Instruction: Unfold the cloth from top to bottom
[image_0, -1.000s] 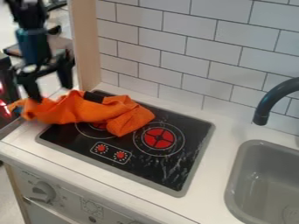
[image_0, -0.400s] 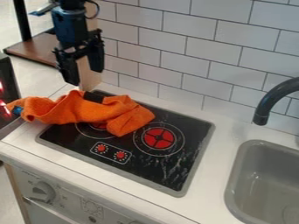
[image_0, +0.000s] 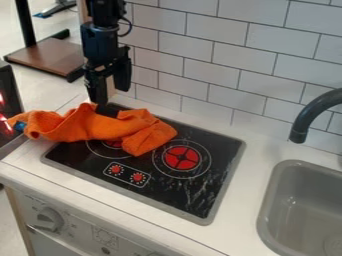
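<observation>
Picking up just one layer is what I should do well now. My gripper (image_0: 111, 95) is let go, with its fingers spread apart and no cloth between them. It hangs over the back edge of the orange cloth (image_0: 90, 127), close to a dark patch (image_0: 107, 111) there. The cloth lies bunched up on the back left part of the toy stove (image_0: 170, 186), and its left end goes past the stove, over the counter (image_0: 248, 185).

I think I should go down softly, pinch the loose top fold near the back, and lift a little before I pull. Then I can bring it slowly to the front, low and flat, so it opens and does not roll into a ball. If I grab too deep, I may get all the layers and drag the whole lump. If I press too hard, I may bump the stove top.

The tile wall (image_0: 224, 72) stands right behind, so I should not swing back far. A dark box (image_0: 9, 107) is near the cloth's left end, which has a blue bit (image_0: 21, 126) on it; that end could snag. The sink (image_0: 304, 207) and the black tap (image_0: 309, 116) are well off to the right.
</observation>
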